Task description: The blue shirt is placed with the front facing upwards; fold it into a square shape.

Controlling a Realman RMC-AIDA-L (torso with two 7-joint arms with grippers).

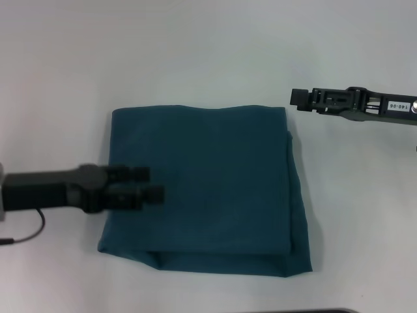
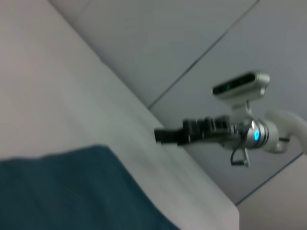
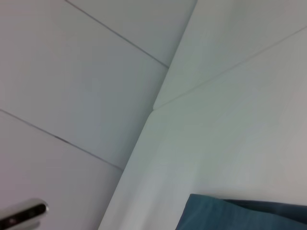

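Blue shirt (image 1: pixel 215 189), plain dark teal, lies flat on white table (image 1: pixel 195 52), folded to rough square w/ lower layers peeking out. Left gripper (image 1: pixel 151 184) overlaps its edge; right gripper (image 1: pixel 296 99) just beyond far corner.

Shirt (image 1: pixel 215 182): plain dark teal-blue, no print showing. Table (image 1: pixel 195 52): white. Left gripper (image 1: pixel 151 186), at 9 o'clock: black. Right gripper (image 1: pixel 294 98), at 2 o'clock: black, white label on its arm.
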